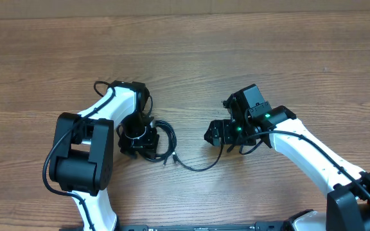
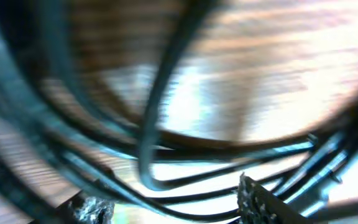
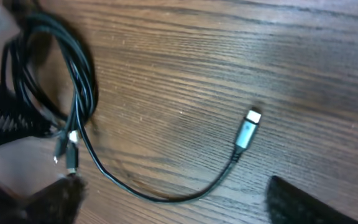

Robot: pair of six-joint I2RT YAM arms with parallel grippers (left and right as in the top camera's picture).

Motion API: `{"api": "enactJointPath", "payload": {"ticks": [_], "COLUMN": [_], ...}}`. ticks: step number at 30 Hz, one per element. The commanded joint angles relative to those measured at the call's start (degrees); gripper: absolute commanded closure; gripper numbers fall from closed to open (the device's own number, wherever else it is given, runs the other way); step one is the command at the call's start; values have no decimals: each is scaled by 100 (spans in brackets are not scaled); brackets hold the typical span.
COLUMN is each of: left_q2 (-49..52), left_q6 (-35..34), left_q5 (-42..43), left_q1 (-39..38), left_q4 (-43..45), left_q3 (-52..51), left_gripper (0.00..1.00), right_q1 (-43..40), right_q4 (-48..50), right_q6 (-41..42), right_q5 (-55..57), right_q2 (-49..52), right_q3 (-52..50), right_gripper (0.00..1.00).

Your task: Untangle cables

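One tangled bunch of thin black cables point(image 1: 164, 140) is lying centre-left on the counter point(image 1: 236, 51); I cannot tell how many. At least three plugs point(image 3: 247, 129) are showing. The left jaws are standing spread, with strands lying between them. The right jaws are gaping wide, holding nothing.

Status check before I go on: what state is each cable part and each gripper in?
cable coil: bunched in overlapping loops, still tangled.
loose strand: runs out of the coil, curving flat on the table.
silver plug: free, lying on the table.
left gripper: open, strands crossing between its fingers.
right gripper: open, holding nothing.
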Motion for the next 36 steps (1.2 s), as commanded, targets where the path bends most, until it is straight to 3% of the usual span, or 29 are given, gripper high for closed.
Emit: {"api": "enactJointPath", "payload": {"ticks": [1,5,9,10,12,15,19,36], "left_q2": [-59,-509,-918,-986,-1034,-1010,-999,-999], "left_q6": [428,339,225,146,-181,-595,-614,-612], "left_q5": [612,619,396,203,-278,-704,-710,-704], "left_q1": [-2,0,0,0,0,0,-4,-4], "left_q4": [-61,-83,-101,-72,63,306,787,2216], "left_q3": [-52,195,490,538,560,514,293,-942], "left_gripper": [39,38,20,14,12,17,28,31], "right_q1": [26,26,26,26,26,28,28,28], "right_q4": [46,72,133,160,232,350,431,450], "right_q6": [31,28,101,195,339,352,352,350], "right_q5": [24,22,4,7,4,4,4,7], "right_q2": [13,13,13,13,13,13,13,13], "right_q3": [-66,-76,-76,-76,-76,-76,-76,-76], "right_gripper": [16,20,19,15,11,6,4,2]}}
